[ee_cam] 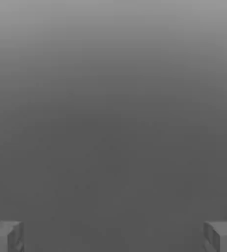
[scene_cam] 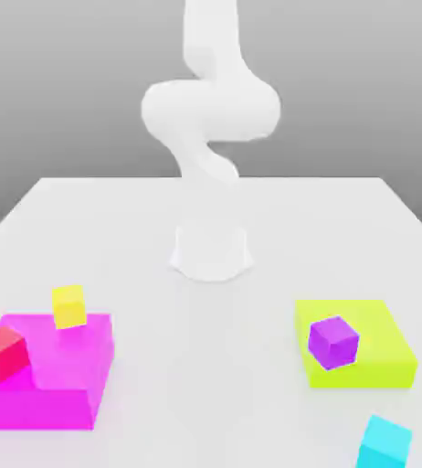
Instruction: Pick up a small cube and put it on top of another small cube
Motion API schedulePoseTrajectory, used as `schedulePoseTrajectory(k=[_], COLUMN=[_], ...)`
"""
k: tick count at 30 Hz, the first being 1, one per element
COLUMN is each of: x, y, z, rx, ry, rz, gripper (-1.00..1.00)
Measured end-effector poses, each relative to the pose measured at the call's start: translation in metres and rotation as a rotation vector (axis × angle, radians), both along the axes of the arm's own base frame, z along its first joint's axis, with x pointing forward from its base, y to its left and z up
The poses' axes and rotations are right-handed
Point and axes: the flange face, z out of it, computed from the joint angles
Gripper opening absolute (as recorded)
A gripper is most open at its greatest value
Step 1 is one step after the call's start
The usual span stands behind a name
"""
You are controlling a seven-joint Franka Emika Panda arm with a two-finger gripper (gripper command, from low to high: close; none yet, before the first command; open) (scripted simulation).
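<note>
A white table (scene_cam: 205, 366) fills the lower part of the exterior view, its far edge meeting a plain grey backdrop that lightens toward the top. The white arm (scene_cam: 210, 110) rises from a round base (scene_cam: 211, 251) set near the middle of the table and bends upward out of the picture. On the exterior view's left, near the front, lies a flat magenta block (scene_cam: 50, 398); a red cube (scene_cam: 3, 353) sits tilted on its left part and a yellow cube (scene_cam: 68, 306) rests at its far edge. On the exterior view's right lies a flat lime-green block (scene_cam: 384, 352) with a purple cube (scene_cam: 332, 342) on top of it. The small cube (scene_cam: 385, 442), cyan, rests on the bare table at the near right corner, just in front of the green block and apart from it. In the hand view the gripper (ee_cam: 113, 236) faces only grey backdrop, its two fingertips (ee_cam: 5, 236) standing wide apart with nothing between them; the cyan cube is well away from it.
</note>
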Motion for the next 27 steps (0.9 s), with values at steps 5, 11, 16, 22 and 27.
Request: schedulePoseTrajectory(k=[5, 11, 16, 22, 27], x=[0.059, 0.108, 0.131, 0.134, 0.121], y=[0.031, 0.076, 0.116, 0.165, 0.193], z=[-0.068, -0.160, -0.244, -0.352, -0.443], rx=[-0.065, -0.141, -0.207, -0.289, -0.355], ry=[0.125, 0.263, 0.376, 0.505, 0.613], rz=[0.154, 0.338, 0.495, 0.696, 0.851], gripper=[0.00, 0.00, 0.00, 0.00, 0.00])
